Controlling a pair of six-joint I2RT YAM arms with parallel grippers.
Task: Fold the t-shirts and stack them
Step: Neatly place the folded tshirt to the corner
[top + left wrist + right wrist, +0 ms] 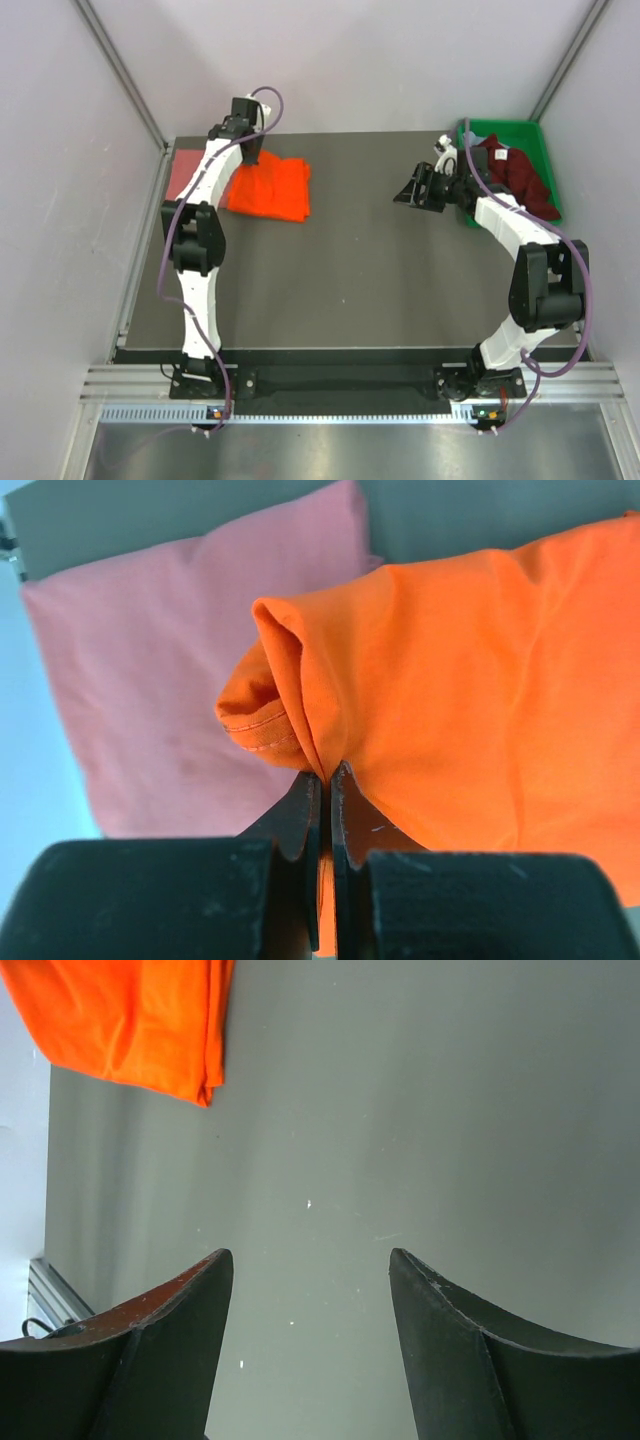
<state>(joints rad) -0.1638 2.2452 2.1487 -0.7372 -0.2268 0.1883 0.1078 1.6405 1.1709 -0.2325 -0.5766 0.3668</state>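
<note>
The bright orange t-shirt [270, 188] lies folded at the back left of the table, partly over the folded salmon pink t-shirt [188, 172]. My left gripper [252, 155] is shut on a raised fold of the orange shirt [450, 710] at its back edge; the pink shirt [170, 690] shows beside it. My right gripper [408, 190] is open and empty above bare table [400, 1110], left of the bin. The dark maroon t-shirt [522, 176] lies bunched in the bin, with a bit of pale blue-grey cloth [499, 155] on it. A corner of the orange shirt [130, 1020] shows in the right wrist view.
The green plastic bin [540, 135] stands at the back right corner of the dark table [350, 280]. Pale walls and metal posts close in the back and sides.
</note>
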